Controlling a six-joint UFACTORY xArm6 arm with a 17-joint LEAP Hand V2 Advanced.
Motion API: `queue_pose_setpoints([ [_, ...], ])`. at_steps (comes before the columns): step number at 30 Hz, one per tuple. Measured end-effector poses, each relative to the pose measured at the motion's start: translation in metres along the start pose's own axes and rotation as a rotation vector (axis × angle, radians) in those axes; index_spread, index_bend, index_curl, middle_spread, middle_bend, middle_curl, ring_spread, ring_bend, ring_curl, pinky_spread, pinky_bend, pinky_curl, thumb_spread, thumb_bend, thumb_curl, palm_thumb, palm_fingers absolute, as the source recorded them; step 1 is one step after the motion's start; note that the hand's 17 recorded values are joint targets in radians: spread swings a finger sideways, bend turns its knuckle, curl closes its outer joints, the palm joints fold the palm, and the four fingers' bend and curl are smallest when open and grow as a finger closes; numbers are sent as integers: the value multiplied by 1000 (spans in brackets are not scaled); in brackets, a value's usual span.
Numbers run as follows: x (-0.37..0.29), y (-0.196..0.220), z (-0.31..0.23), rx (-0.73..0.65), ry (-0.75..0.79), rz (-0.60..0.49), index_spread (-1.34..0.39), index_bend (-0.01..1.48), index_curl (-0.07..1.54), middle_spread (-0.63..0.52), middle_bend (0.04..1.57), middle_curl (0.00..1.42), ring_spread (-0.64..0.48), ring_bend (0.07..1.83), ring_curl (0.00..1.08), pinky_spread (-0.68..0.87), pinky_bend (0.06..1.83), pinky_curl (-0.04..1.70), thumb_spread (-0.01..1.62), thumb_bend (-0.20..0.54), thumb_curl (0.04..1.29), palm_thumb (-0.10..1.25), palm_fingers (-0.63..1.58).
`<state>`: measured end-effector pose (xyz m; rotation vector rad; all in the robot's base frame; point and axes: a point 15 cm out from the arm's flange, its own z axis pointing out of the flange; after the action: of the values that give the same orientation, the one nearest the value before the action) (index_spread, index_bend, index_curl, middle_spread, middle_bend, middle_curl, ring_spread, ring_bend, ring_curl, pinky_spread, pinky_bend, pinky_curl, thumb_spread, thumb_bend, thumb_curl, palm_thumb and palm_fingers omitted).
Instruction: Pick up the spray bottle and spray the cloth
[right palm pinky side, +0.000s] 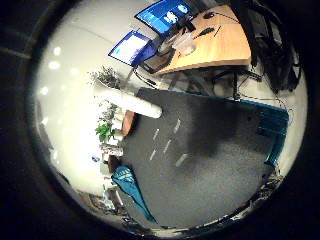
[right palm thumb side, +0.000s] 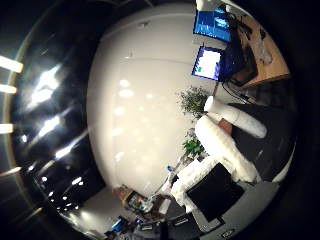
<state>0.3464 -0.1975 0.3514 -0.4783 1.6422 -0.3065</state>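
The spray bottle cannot be made out in either palm view, so I cannot tell where it stands. The only cloth-like thing is a teal cloth (right palm pinky side: 129, 182) lying at the edge of a grey carpet (right palm pinky side: 210, 165), just beside a small heap of clutter against the white wall (right palm thumb side: 135, 115); it is far from the palm and nothing touches it.

The hand (right palm thumb side: 220, 165) shows as white and black parts. Its white fingers (right palm thumb side: 226, 147) reach out roughly straight, with nothing between them or against them, so the hand is released and carries nothing. One smooth, rounded white part of it (right palm pinky side: 131, 102) lies across the little finger side view, in front of the carpet's edge.

Both views look out over the room from well away. The carpet bears a few pale marks and a dark shadow. At its far side stands a teal frame (right palm pinky side: 276, 131). Beyond it is a wooden worktop (right palm pinky side: 220, 42) carrying 2 monitors (right palm pinky side: 165, 14) lit blue and some small dark items, with a black office chair (right palm pinky side: 272, 45) just beside it. Green potted plants (right palm pinky side: 105, 131) stand along the wall between the worktop and the teal cloth. Bright ceiling lights (right palm thumb side: 10, 64) show in the thumb side view.
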Motion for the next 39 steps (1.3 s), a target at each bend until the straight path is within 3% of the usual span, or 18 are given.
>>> queue_pose_setpoints([
  [17,5,0,2,-5,7,7,-150,156,297,132,208,380,121,459,289,373,384,293,1156,-18,466,801,201],
  [39,21,-42,18,-22,26,11,-157,159,297,138,210,381,121,468,291,372,400,295,1161,-16,446,782,189],
])
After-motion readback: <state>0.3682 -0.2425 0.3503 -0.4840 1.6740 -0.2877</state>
